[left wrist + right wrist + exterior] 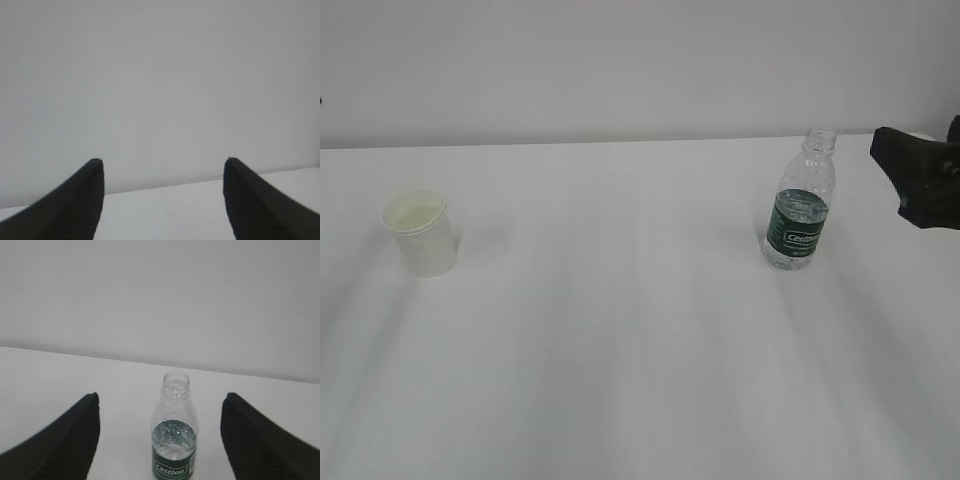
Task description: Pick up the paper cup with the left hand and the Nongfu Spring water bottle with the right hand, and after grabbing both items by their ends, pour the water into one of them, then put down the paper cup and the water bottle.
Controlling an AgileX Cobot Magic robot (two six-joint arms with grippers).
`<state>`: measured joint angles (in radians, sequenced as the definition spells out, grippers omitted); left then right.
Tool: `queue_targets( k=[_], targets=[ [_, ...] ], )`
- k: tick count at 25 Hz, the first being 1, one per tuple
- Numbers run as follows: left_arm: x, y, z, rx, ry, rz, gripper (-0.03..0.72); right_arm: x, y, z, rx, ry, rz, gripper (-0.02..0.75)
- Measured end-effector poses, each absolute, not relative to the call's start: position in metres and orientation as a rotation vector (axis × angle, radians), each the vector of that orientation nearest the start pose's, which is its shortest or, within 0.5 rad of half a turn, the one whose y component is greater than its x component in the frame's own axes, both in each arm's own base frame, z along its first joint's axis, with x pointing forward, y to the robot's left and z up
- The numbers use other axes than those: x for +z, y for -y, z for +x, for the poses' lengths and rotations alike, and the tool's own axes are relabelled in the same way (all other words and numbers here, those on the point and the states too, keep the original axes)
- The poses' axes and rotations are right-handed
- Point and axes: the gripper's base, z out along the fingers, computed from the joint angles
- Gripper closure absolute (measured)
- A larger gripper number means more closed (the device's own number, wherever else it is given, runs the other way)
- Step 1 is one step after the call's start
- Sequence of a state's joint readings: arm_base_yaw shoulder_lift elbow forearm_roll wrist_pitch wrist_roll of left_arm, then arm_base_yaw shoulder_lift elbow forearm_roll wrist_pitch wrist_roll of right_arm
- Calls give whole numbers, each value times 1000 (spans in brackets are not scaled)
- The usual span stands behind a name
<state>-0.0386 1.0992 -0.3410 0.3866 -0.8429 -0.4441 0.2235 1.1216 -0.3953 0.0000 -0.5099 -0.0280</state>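
Note:
The paper cup [420, 232], pale cream and upright, stands on the white table [620, 330] at the left, with no gripper near it. The water bottle [801, 205] stands upright and capless at the right, with a dark green label and about half full of water [175, 437]. My right gripper [892, 175] hangs just right of the bottle, apart from it. In the right wrist view the bottle [175, 440] appears centred ahead of the open right gripper [161, 395]. My left gripper [162, 160] is open and empty, facing the wall; the cup is out of that view.
A plain grey wall [620, 60] runs behind the table's far edge. Only the cup and bottle stand on the table. The left arm is outside the exterior view.

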Motion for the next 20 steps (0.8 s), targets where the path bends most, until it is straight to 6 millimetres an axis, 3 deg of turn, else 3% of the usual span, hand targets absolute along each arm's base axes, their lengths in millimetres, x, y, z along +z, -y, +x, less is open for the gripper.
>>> queue_targets(
  k=[10,20],
  targets=[
    [300,24,153,-297,-1388,84,188,277,-40,176,142,-1679,-222,165],
    [313,13,109,-201,-1376,31,193,292,-31,137,126,-1687,-238,165]
  ],
)
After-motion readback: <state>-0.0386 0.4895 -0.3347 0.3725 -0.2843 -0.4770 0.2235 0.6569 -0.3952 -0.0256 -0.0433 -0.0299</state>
